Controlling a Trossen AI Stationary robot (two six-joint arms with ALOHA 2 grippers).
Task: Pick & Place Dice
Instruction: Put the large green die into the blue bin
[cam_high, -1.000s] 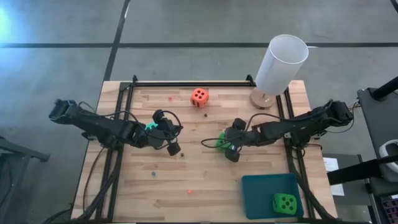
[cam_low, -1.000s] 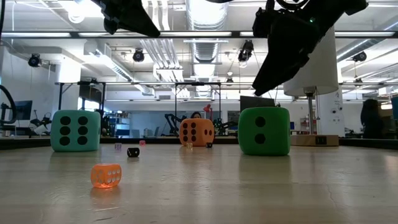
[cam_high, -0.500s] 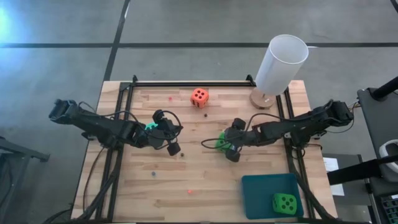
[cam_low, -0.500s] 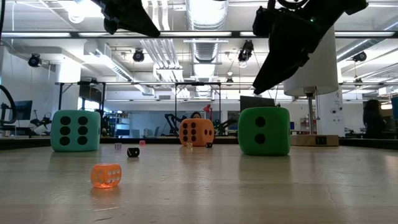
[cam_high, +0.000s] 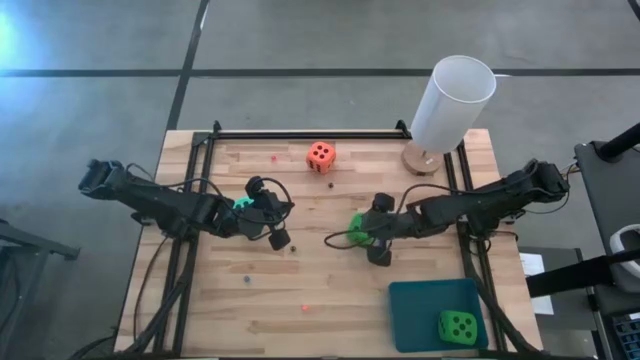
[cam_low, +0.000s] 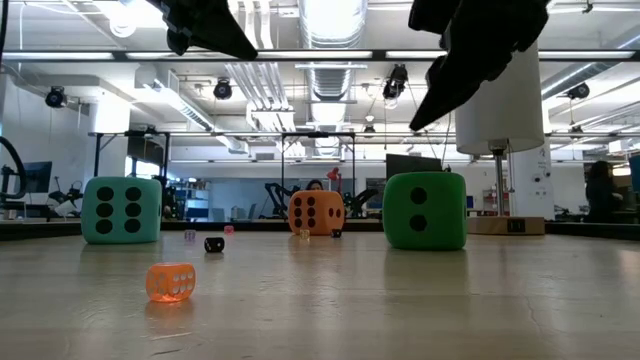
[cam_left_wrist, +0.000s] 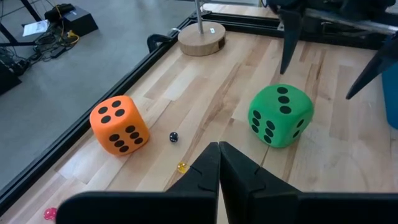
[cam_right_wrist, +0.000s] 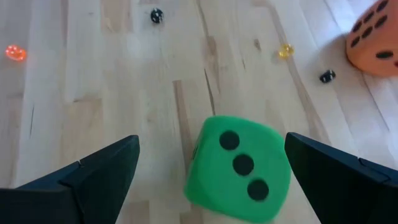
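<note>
The green die (cam_high: 357, 222) lies on the table (cam_high: 330, 290) a little right of the centre of the high view, and the right gripper (cam_high: 378, 238) is above it. In the right wrist view the die (cam_right_wrist: 238, 168) sits between the two fingers (cam_right_wrist: 93, 171), which stand wide apart with clear wood only on the left side. They do not touch it. In the low view the gripper (cam_low: 462, 60) hangs above the die (cam_low: 425, 210), so I judge the coming move is mostly downward, then a closing of the fingers. A cube has no long axis, but its faces look slightly turned against the fingers, so the grip may meet edges first.

The left gripper (cam_high: 277, 226) is at centre-left, fingers pressed together and holding nothing, above the turquoise die (cam_high: 243, 203). It is farther from the green die than the right one.

The orange die (cam_high: 320, 155) is at upper centre. A second green die (cam_high: 458, 325) already rests in the tray (cam_high: 415, 305) at lower right, probably the goal.
</note>
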